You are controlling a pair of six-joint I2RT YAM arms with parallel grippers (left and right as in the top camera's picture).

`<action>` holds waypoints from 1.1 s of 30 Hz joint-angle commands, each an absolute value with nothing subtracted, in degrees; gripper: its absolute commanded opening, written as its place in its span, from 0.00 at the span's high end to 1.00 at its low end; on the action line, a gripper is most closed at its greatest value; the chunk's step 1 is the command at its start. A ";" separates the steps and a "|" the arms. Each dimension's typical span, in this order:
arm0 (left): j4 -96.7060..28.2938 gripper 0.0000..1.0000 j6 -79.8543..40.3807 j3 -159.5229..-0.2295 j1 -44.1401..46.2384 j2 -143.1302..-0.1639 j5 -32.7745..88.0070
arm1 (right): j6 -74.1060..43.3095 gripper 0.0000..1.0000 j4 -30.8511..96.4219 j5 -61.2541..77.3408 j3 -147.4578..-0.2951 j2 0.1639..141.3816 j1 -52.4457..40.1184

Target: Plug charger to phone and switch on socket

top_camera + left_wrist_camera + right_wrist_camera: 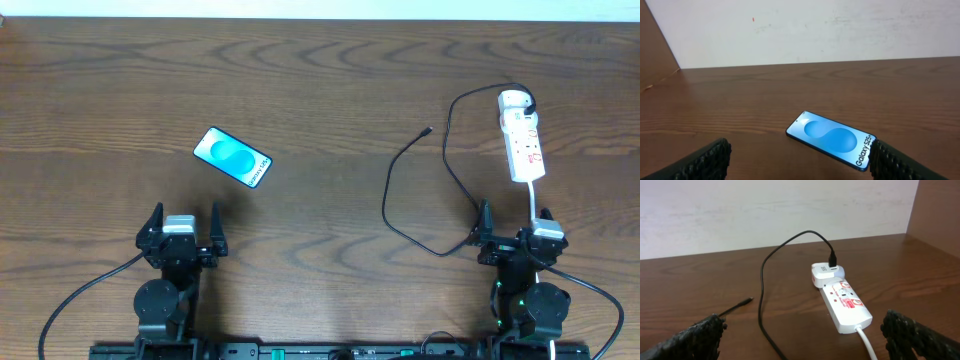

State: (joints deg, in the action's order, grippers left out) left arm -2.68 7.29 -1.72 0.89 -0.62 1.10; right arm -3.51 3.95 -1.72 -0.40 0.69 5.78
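Observation:
The phone (232, 157) lies flat on the wooden table at the left, cyan-blue screen up with "Galaxy" text; in the left wrist view it (831, 138) lies just ahead of the fingers. My left gripper (182, 235) is open and empty, below the phone. The white socket strip (522, 135) lies at the far right, with a white adapter at its far end. The black charger cable (448, 160) runs from that adapter in a loop; its plug tip (427, 130) lies free on the table. My right gripper (515, 237) is open and empty, below the strip (846, 302).
The strip's white cord (533, 195) runs down toward the right arm. The cable loop (395, 220) lies left of the right gripper. A pale wall (805, 30) stands past the table's far edge.

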 commanded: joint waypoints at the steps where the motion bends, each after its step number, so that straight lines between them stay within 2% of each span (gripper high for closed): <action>1: -4.14 0.12 6.59 -0.23 1.06 -0.62 -0.67 | -4.23 0.01 4.12 -1.56 -0.30 0.34 6.44; 29: -3.99 0.12 9.43 -0.23 1.06 -0.71 -0.71 | -4.23 0.01 4.12 -1.54 -0.30 0.34 6.44; 33: -0.03 0.12 9.34 -0.23 1.06 -0.71 -1.98 | -4.23 0.01 4.12 -1.54 -0.30 0.34 6.44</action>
